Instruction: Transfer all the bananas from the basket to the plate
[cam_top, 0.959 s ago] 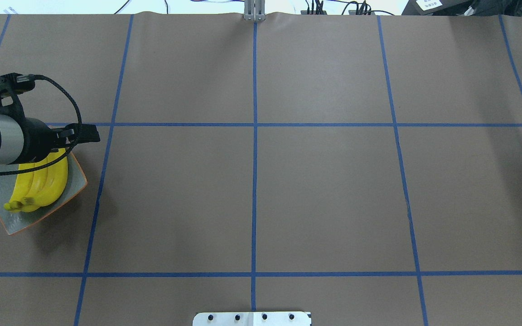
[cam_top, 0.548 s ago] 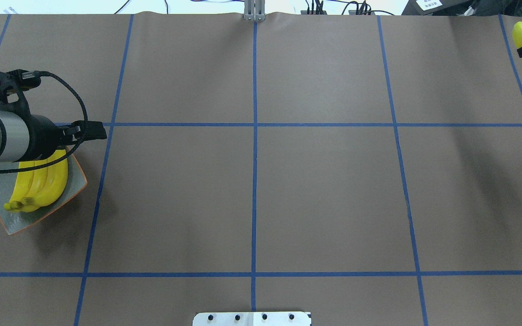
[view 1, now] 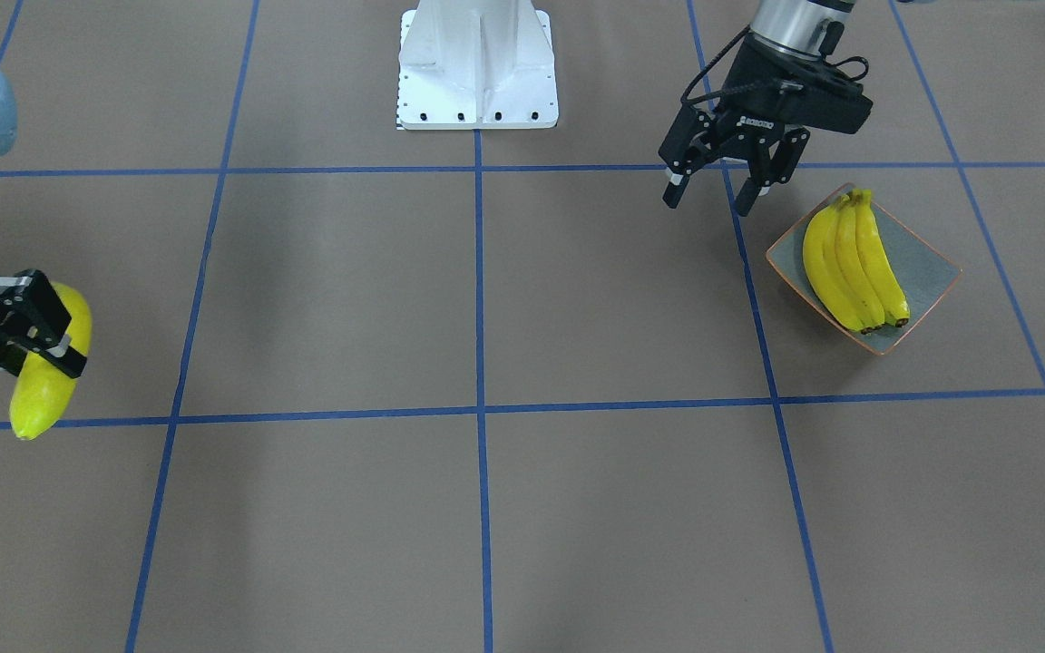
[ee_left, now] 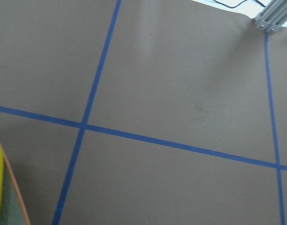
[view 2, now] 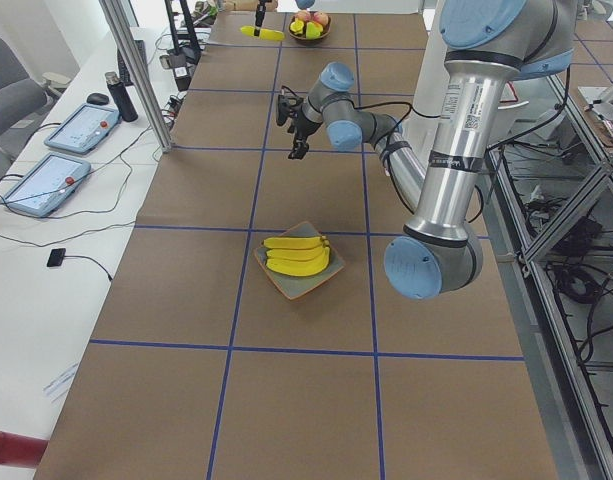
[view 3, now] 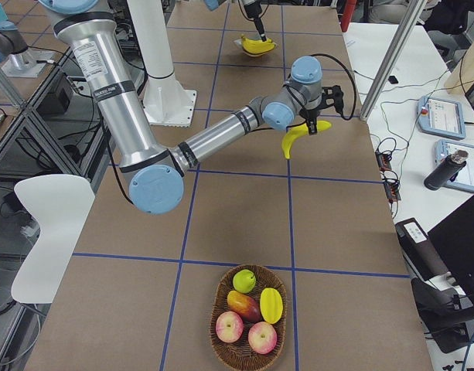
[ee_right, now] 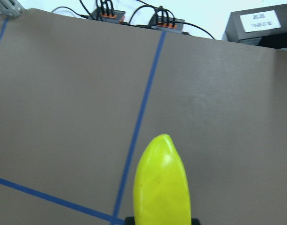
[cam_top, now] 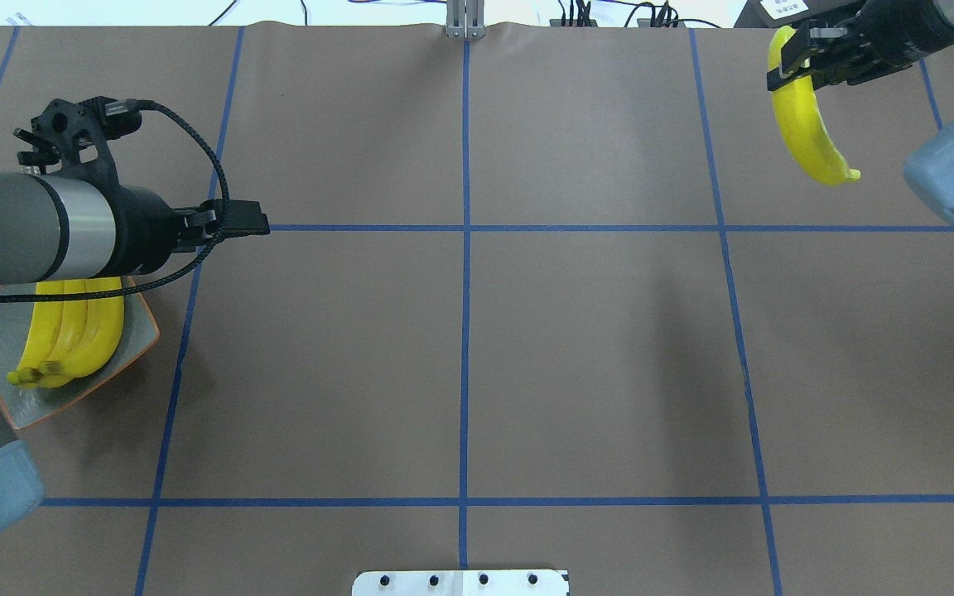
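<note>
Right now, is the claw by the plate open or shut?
Open. The left gripper's two fingers stand apart, holding nothing, near the plate.

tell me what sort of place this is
Likely a robotics lab work cell: the table is taped into a blue grid, the left arm and right arm work over it, and tablets lie on a side bench.

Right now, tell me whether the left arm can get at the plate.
Probably yes. The left arm's fingers hang open and empty just beside the plate, with nothing between them. Bananas already lie on it.
</note>
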